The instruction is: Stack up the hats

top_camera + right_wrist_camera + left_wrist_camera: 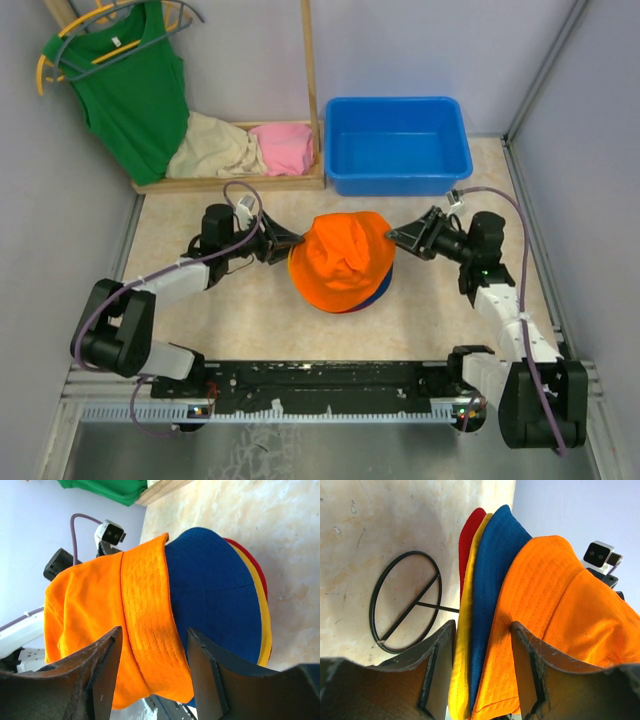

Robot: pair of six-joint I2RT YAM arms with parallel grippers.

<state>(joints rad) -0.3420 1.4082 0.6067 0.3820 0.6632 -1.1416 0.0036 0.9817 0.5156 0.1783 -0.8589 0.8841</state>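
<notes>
Several bucket hats sit stacked at the table's middle, with the bright orange hat [343, 258] on top. In the left wrist view the brims lie in layers: red [470, 540], yellow-orange [465, 630], navy [492, 570], orange [555, 590]. My left gripper [285, 243] is at the stack's left edge. It is open [482, 672], and the yellow, navy and orange brim edges lie between its jaws. My right gripper [398, 237] is at the stack's right edge. It is open [155, 675] around the orange brim [150, 610], above the navy hat [215, 590].
A blue bin [397, 143] stands behind the stack. A wooden rack at the back left holds a green tank top [135, 85] and beige [212, 148] and pink [284, 147] folded clothes. A black wire ring [405, 602] lies on the table under the hats' left side.
</notes>
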